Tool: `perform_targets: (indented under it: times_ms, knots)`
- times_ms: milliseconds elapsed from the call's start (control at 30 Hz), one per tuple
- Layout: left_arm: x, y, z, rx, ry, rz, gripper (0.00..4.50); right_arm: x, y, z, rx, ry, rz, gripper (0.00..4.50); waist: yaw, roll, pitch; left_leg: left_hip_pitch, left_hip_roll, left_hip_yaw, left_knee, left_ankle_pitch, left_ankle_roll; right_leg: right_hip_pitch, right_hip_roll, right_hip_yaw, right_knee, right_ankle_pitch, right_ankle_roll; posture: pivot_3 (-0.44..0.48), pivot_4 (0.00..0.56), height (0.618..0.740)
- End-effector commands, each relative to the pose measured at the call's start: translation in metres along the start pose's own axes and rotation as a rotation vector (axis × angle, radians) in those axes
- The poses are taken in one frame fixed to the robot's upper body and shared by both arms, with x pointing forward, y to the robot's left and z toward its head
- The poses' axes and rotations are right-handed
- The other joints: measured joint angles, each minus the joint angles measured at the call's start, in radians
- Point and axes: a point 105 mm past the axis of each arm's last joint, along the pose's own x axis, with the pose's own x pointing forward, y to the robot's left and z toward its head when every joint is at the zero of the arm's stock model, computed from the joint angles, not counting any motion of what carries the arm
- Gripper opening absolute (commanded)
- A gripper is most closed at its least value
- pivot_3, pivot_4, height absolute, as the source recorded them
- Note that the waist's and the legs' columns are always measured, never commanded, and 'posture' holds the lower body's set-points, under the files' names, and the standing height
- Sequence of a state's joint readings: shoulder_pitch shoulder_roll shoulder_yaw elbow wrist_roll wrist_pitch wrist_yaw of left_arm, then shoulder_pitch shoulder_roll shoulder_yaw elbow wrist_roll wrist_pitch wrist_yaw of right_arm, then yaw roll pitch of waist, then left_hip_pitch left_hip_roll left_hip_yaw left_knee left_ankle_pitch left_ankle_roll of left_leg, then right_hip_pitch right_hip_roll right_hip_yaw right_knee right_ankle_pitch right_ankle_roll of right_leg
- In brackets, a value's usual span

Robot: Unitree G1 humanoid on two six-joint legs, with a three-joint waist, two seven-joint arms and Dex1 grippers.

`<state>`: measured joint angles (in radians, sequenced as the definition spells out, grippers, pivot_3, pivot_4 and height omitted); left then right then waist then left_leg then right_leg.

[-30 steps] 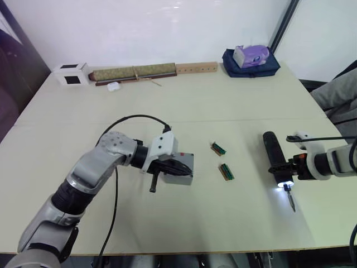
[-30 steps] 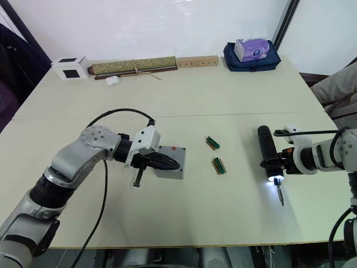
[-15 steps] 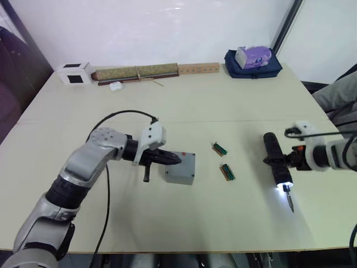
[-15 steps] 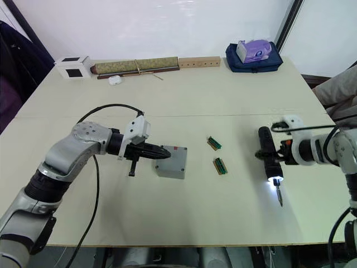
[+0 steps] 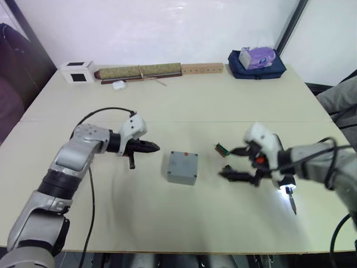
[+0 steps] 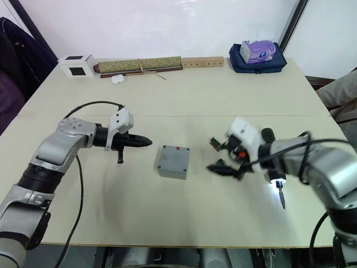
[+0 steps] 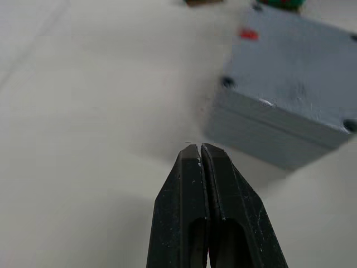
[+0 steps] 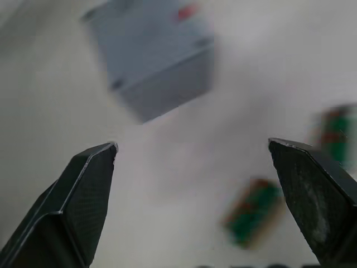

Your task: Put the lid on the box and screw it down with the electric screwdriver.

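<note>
Now the lid [image 5: 183,162] sits on the box [image 6: 172,168] in the middle of the counter [image 5: 223,100]. My left claw [image 5: 155,148] is pinched together beside the box. My right claw [image 6: 216,166] is spread apart on the box's other side. Next I think I must grab the screwdriver [image 6: 275,177].

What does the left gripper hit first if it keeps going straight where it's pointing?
Probably the box with the lid on it: the shut left gripper points at its near side, with bare table between.
</note>
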<state>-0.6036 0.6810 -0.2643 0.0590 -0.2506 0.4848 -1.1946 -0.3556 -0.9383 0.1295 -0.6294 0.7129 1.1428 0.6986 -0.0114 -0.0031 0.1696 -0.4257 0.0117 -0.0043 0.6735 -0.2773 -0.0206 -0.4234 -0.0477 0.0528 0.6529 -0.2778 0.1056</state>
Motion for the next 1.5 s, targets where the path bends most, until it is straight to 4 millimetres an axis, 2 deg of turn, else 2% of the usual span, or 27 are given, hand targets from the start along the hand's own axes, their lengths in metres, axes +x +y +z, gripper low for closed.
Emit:
perform_targets:
  times_ms: [33,167,300,500,600,800,867,933,1067,1133,1200,1333,1500]
  knots:
    - [0.014,-0.014,0.007,0.035,-0.019,-0.046,0.00,0.017,0.006,0.002,-0.055,-0.019,-0.009,4.44,-0.001,0.000,0.000,0.000,0.000,0.000,0.002,0.000,0.000,0.000,0.000,0.000,0.001,0.000,0.000,0.000,0.150,0.740]
    - [0.021,-0.015,0.006,0.051,-0.009,-0.049,0.00,0.030,0.013,0.001,-0.056,-0.022,0.015,4.44,0.000,0.000,0.000,0.000,0.000,-0.001,0.007,0.000,0.000,0.000,0.002,0.000,0.006,0.000,0.000,0.000,0.150,0.740]
    - [0.028,-0.014,0.011,0.079,-0.014,-0.057,0.00,0.039,0.025,0.010,-0.047,-0.065,0.060,4.44,0.000,-0.001,0.000,0.000,-0.001,-0.001,0.008,0.000,0.000,0.000,0.002,-0.001,0.008,0.000,0.000,0.000,0.150,0.740]
    - [0.040,0.002,0.022,0.134,-0.029,-0.026,0.00,0.042,0.040,0.023,0.012,-0.137,0.123,4.44,0.000,-0.001,0.000,0.000,-0.001,-0.002,0.008,0.000,0.000,0.000,0.002,-0.001,0.009,0.000,0.000,0.000,0.150,0.740]
    - [0.035,0.013,0.020,0.132,-0.011,0.000,0.00,0.040,0.039,0.021,0.015,-0.123,0.111,4.44,-0.001,-0.001,0.000,0.000,-0.001,-0.002,0.009,0.000,0.000,0.000,0.002,-0.001,0.009,0.000,0.000,0.000,0.150,0.740]
    - [0.011,0.021,-0.002,0.120,0.073,0.019,0.00,0.018,0.022,0.010,-0.003,-0.079,0.048,4.44,-0.005,-0.001,0.000,0.000,-0.001,-0.002,0.008,0.000,0.000,0.000,0.002,-0.001,0.009,0.000,0.000,0.000,0.150,0.740]
    - [0.005,0.014,-0.008,0.106,0.093,-0.006,0.00,0.010,0.001,0.008,-0.025,-0.054,-0.037,4.44,-0.005,-0.001,0.000,0.000,-0.001,-0.002,0.009,0.000,0.000,0.000,0.002,-0.001,0.009,0.000,0.000,0.000,0.150,0.740]
    - [0.002,0.010,-0.010,0.098,0.098,-0.022,0.00,0.006,-0.011,0.007,-0.041,-0.042,-0.077,4.44,-0.004,-0.001,0.000,0.000,-0.001,-0.001,0.009,0.000,0.000,0.000,0.002,-0.001,0.009,0.000,0.000,0.000,0.150,0.740]
    - [0.015,-0.014,-0.012,0.074,0.079,-0.075,0.00,0.013,-0.035,0.010,-0.096,-0.028,-0.145,4.44,-0.003,-0.001,0.000,0.000,-0.001,-0.001,0.009,0.000,0.000,0.000,0.002,-0.001,0.010,0.000,0.000,0.000,0.150,0.740]
    - [0.023,-0.024,-0.011,0.074,0.075,-0.094,0.00,0.019,-0.038,0.009,-0.135,-0.017,-0.142,4.44,-0.002,-0.001,0.000,0.000,-0.001,-0.001,0.009,0.000,0.000,0.000,0.002,0.000,0.010,0.000,0.000,0.000,0.150,0.740]
    - [0.028,-0.029,-0.008,0.074,0.059,-0.104,0.00,0.025,-0.030,0.011,-0.147,-0.030,-0.089,4.44,-0.001,-0.001,0.000,0.000,-0.001,-0.001,0.009,0.000,0.000,0.000,0.002,0.000,0.010,0.000,0.000,0.000,0.150,0.740]
    - [0.030,-0.027,-0.002,0.073,0.036,-0.081,0.00,0.036,0.009,0.020,-0.137,-0.081,0.090,4.44,-0.003,-0.001,0.000,0.000,-0.001,-0.002,0.009,0.000,0.000,0.000,0.002,0.000,0.010,0.000,0.000,0.000,0.150,0.740]
    - [0.026,-0.018,0.000,0.082,0.028,-0.045,0.00,0.039,0.022,0.015,-0.114,-0.076,0.113,4.44,-0.002,-0.001,0.000,0.000,-0.001,-0.002,0.009,0.000,0.000,0.000,0.002,-0.001,0.011,0.000,0.000,0.000,0.150,0.740]
